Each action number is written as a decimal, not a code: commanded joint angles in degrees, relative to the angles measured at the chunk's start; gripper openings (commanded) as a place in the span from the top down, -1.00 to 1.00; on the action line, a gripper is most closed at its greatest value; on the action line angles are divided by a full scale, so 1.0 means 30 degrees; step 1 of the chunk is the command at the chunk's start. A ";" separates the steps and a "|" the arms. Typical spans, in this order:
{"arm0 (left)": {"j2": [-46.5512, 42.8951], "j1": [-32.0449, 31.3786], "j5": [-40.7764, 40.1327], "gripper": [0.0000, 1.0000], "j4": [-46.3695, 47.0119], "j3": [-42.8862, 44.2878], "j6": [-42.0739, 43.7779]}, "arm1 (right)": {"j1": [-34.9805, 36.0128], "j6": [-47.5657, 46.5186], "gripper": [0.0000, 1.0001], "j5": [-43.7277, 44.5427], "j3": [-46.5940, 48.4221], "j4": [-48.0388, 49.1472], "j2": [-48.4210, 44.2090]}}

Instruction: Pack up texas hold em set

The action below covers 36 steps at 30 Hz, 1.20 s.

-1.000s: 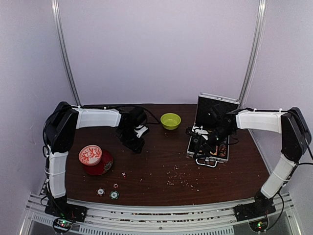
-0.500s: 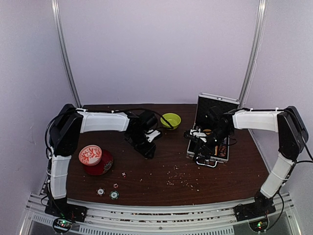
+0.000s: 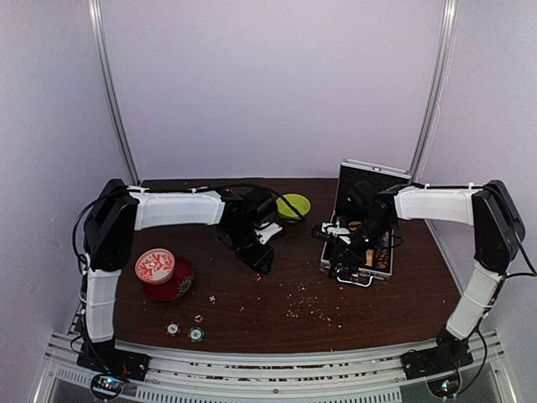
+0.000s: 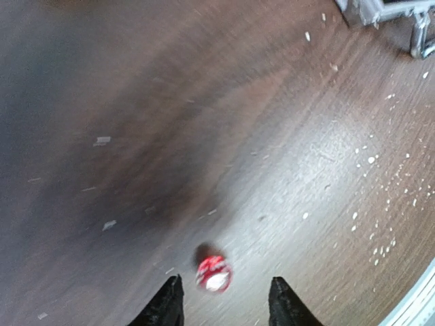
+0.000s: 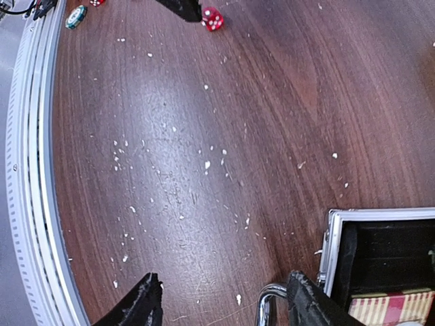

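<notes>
The left hand (image 4: 224,300) is seen with its jaws parted and nothing held between them, lowered close to the dark wooden surface (image 3: 277,294) near its middle. A tiny red die (image 4: 213,274) lies on the surface just ahead of the gap between the two black fingertips (image 4: 168,303), touched by neither. The same die (image 5: 212,18) is caught at the top of the right wrist view, with a round chip (image 5: 76,16) near the front rail. The right hand (image 5: 228,299) is likewise held open and empty, above bare wood just beside the front left corner of the silver case (image 5: 331,251), whose metal handle (image 5: 267,299) shows between the fingers. The case (image 3: 373,189) stands on the right of the surface with its lid raised upright; a red-and-cream chequered face (image 5: 391,305) is visible in its black lining. One more chip lies near the front edge on the left, well apart from the case. A red-and-white tin (image 3: 155,266) sits at the left, and a lime-green bowl (image 3: 295,204) stands at the back, partly hidden by the left arm. Pale specks are scattered over the wood.
</notes>
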 commanded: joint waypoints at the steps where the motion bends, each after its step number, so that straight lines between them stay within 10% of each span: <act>1: -0.2958 0.1418 -0.2394 0.05 -0.0817 0.0511 0.0741 | 0.0659 -0.0317 -0.28 0.0611 0.1602 -0.1070 -0.0983; 17: -1.0435 0.5758 -0.4972 -0.13 0.7596 -0.7017 0.0560 | 0.6040 0.1412 0.05 0.5716 0.7497 0.0461 0.5022; 36: -1.0974 0.5802 -0.3502 -0.14 0.6938 -0.6787 0.0472 | 0.7699 0.1267 0.11 0.5605 1.3964 -0.1064 1.1053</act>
